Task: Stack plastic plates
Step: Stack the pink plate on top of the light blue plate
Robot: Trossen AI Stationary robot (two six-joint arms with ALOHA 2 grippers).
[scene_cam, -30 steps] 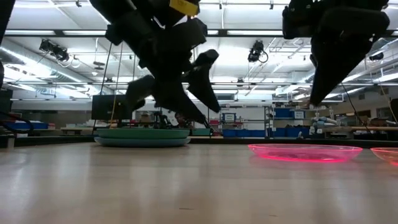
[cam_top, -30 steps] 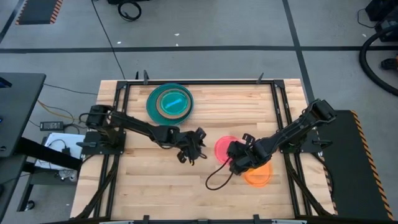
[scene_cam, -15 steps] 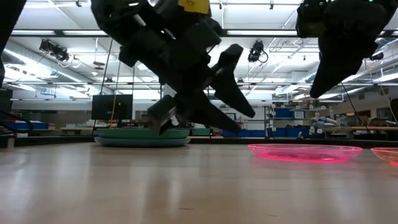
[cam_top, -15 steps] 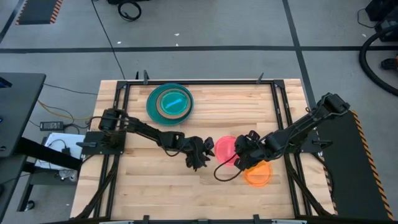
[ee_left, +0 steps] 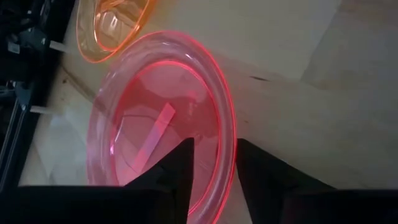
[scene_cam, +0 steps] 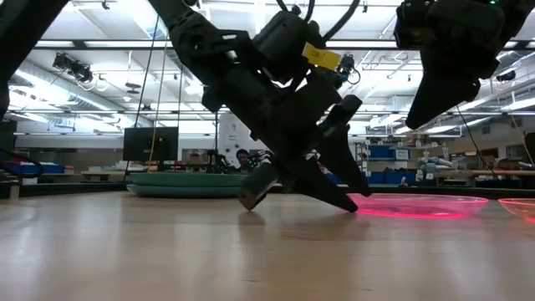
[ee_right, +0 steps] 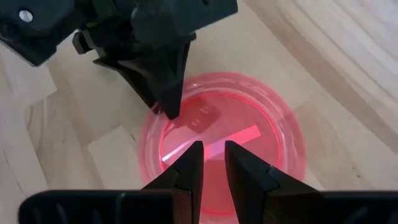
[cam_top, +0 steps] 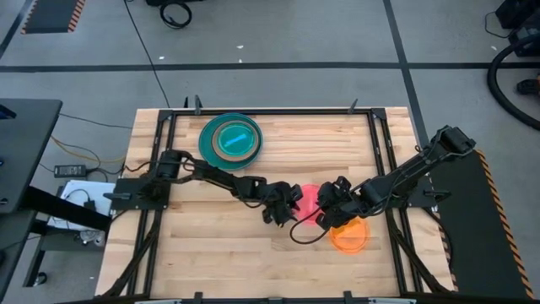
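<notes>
The translucent pink plate (cam_top: 309, 199) lies flat on the table, with the orange plate (cam_top: 349, 237) beside it toward the near right. My left gripper (ee_left: 214, 168) is open and low at the pink plate's left rim, one finger over the inside and one outside on the wood. In the low view the left gripper (scene_cam: 301, 201) has one tip down at the table. My right gripper (ee_right: 213, 158) hovers above the pink plate (ee_right: 249, 112), its fingers a narrow gap apart. The right gripper (scene_cam: 422, 117) hangs well clear of the pink plate (scene_cam: 414, 205). My left gripper stands astride the pink plate's left rim (ee_left: 229, 155), slanting down from the table's left. Whether either finger touches the rim, I cannot tell. The plate lies flat on the table.
A stack of large plates (cam_top: 230, 139) sits at the far left of the table: a dark teal one outermost, a tan-brown one inside it, a blue one on top. A black cable (cam_top: 297, 239) hangs in a loop from the right gripper. A dark frame (cam_top: 253, 111) edges the table.
My left gripper has travelled toward the table's right and come down, from above bare wood to the pink plate's left rim, one fingertip now at table height. My right gripper has barely moved and stayed high. The plates have not moved.
</notes>
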